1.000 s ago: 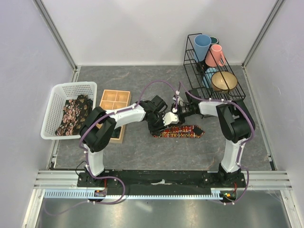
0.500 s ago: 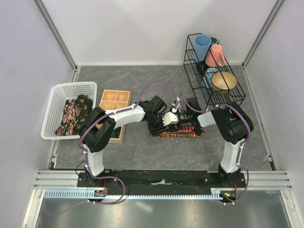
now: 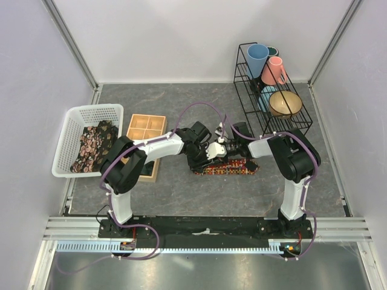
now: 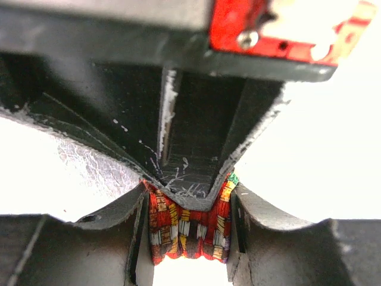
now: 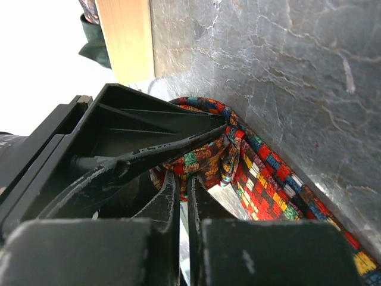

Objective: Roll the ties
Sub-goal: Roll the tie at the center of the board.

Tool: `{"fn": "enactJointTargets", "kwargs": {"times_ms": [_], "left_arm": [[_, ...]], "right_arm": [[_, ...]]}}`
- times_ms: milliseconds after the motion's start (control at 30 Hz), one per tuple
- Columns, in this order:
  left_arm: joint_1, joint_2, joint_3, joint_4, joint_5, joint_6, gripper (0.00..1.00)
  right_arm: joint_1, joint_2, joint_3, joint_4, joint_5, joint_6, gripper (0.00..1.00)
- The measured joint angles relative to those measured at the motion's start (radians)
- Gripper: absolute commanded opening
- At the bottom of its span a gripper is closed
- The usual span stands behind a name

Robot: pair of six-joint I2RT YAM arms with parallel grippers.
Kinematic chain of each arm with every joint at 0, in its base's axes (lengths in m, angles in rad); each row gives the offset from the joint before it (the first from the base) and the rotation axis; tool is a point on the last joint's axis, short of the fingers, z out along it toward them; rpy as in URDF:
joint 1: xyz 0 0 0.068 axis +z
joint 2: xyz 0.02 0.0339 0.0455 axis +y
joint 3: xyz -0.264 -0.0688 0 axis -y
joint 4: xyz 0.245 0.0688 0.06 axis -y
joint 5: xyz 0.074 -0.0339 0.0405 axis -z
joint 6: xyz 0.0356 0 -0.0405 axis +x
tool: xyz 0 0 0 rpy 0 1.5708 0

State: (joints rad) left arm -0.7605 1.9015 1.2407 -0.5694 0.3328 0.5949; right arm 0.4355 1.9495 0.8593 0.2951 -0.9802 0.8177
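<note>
Tie (image 3: 236, 167) at its bunched end: the right gripper (image 5: 183, 189) has just snapped shut.
The left gripper (image 4: 189, 229) clamps the folded tie between part-spread fingers. The right fingers, wide a moment ago, now meet just beside that fold, likely ready to help roll.

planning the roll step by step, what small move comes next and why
Probably open the left claw for a new grip to wind up more of the tie: it clamps the bunched end, the right claw is shut right beside that end, and most of the tie lies flat, unrolled.
</note>
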Motion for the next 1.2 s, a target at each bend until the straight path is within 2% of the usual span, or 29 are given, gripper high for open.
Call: {"fn": "enactJointTargets", "kwargs": {"times_ms": [33,100,133,167,267,367,700,1200], "left_arm": [[0.000,-0.002,-0.002,0.002,0.000,0.000,0.06],[0.000,-0.003,-0.005,0.006,0.000,0.000,0.16],[0.000,-0.004,-0.006,0.006,0.000,-0.001,0.22],[0.000,-0.004,-0.006,0.007,0.001,-0.001,0.32],[0.000,-0.012,-0.017,0.019,0.003,-0.004,0.47],[0.001,-0.025,-0.037,0.043,0.008,-0.007,0.52],[0.006,-0.069,-0.103,0.118,0.068,-0.030,0.63],[0.007,-0.105,-0.143,0.200,0.137,-0.062,0.65]], "right_arm": [[0.000,0.002,0.013,-0.028,-0.003,-0.024,0.00],[0.000,0.007,0.034,-0.070,-0.008,-0.063,0.00],[0.000,0.009,0.043,-0.090,-0.010,-0.081,0.00],[0.000,0.011,0.051,-0.105,-0.008,-0.097,0.00],[0.000,0.011,0.072,-0.158,-0.005,-0.141,0.00],[0.000,0.011,0.088,-0.201,0.000,-0.182,0.00],[-0.015,0.008,0.109,-0.327,0.017,-0.276,0.00],[-0.044,-0.008,0.117,-0.440,0.060,-0.343,0.00]]}}
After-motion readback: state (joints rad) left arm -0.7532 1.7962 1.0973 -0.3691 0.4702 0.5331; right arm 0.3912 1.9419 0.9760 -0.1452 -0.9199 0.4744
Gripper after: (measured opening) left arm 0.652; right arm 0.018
